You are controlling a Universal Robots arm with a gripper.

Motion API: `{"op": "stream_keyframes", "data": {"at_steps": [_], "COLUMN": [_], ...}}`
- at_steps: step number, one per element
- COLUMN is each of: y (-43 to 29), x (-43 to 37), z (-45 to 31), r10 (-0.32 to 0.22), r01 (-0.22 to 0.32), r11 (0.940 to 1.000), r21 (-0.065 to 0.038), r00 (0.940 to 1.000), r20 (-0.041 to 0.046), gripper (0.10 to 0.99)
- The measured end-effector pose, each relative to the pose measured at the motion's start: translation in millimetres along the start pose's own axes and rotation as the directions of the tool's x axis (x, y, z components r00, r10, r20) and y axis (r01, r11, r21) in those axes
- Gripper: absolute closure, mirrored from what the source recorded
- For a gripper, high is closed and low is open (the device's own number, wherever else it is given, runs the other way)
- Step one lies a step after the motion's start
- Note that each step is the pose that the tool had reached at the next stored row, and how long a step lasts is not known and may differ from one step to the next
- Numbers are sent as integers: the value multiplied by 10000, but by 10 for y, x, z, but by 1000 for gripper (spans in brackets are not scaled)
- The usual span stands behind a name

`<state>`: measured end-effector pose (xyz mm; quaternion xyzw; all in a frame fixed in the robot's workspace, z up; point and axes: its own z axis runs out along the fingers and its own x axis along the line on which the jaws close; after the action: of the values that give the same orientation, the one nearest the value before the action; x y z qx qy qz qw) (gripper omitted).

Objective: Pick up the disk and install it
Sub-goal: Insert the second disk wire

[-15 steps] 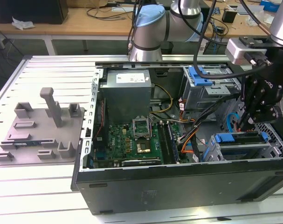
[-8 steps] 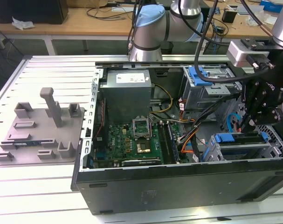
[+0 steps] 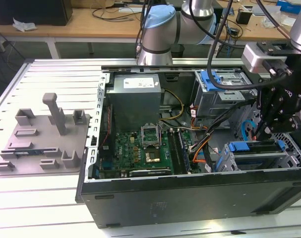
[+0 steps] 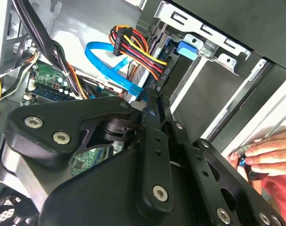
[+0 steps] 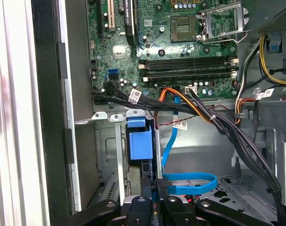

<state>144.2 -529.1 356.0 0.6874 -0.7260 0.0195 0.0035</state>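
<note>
Exterior view, hand [image 3: 260,133] at 3 o'clock over the open PC case [image 3: 190,198], fingers narrow, pinching the blue cable's plug, disk slotted in the drive cage [image 3: 269,158].

Arm [image 3: 160,29]: silver tubes, pale-blue joint caps, black cables. Gripper [image 3: 276,106]: matte black linkages [image 4: 154,160], silver screws [image 4: 61,137].

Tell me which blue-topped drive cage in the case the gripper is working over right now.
The lower cage, at the case's front edge on the exterior view's right; the gripper hangs directly above its blue latch piece. The other cage, nearer the arm's base, sits apart with nothing over it.
</note>
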Motion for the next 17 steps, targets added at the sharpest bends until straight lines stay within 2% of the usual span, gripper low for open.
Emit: {"op": "stream_keyframes", "data": {"at_steps": [17], "y": [-1], "x": [16], "z": [17], "r10": [-523], "r01": [523], "r11": [9986], "r21": [16], "r00": [9986], "r20": [49], "gripper": [925]}}
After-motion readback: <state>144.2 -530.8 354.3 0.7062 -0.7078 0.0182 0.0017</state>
